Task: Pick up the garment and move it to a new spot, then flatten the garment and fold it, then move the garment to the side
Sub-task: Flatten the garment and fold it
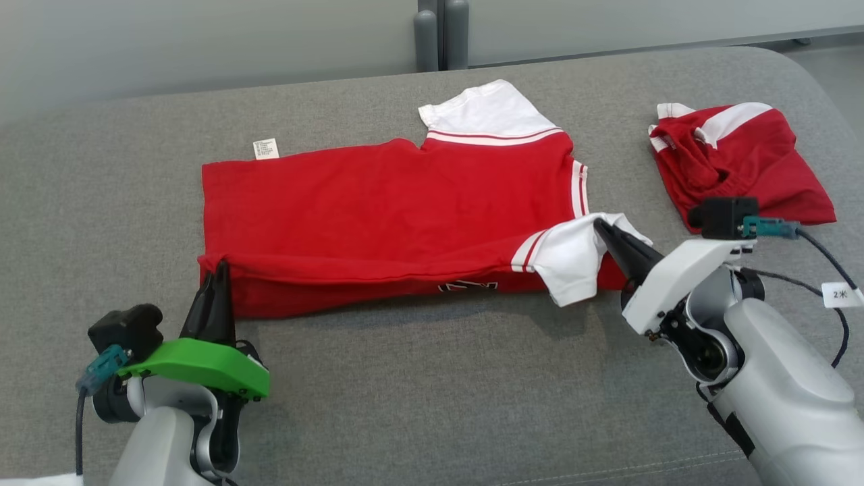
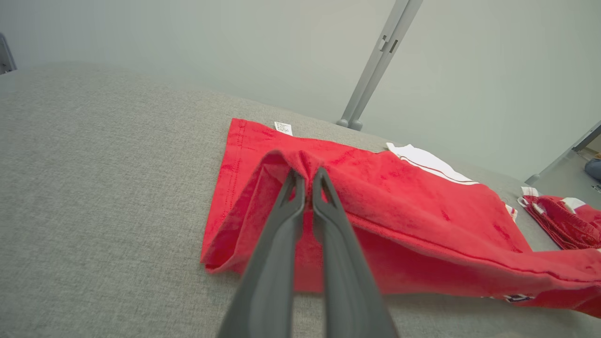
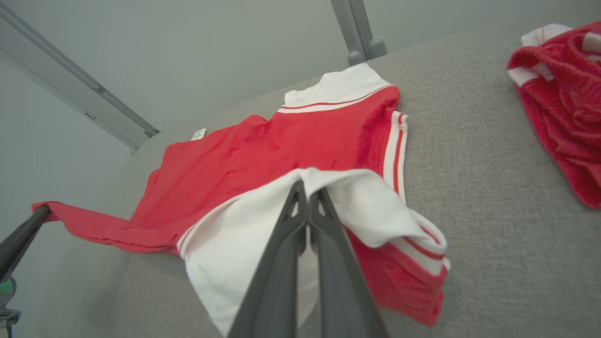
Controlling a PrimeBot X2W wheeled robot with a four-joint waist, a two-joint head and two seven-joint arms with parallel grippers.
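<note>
The red garment [image 1: 391, 202] lies spread on the grey table [image 1: 405, 391]. Its long axis runs left to right across the head view — hem at the robot's left, white sleeves at its right. Its near long edge is raised off the table at both ends. The left gripper [image 1: 219, 270] is pinched tight on the near hem corner, and the right gripper [image 1: 601, 229] is pinched tight on the near white sleeve [image 1: 574, 270]. The rest of the cloth lies flat beyond both grippers, away from the robot, out to the far edge with its small white label [image 1: 265, 148]. As I judge it, the fold runs straight away from the robot — both ends carried level over the body towards that far edge. A second red garment [image 1: 742, 162] sits apart at the right, just beyond the right arm.
</note>
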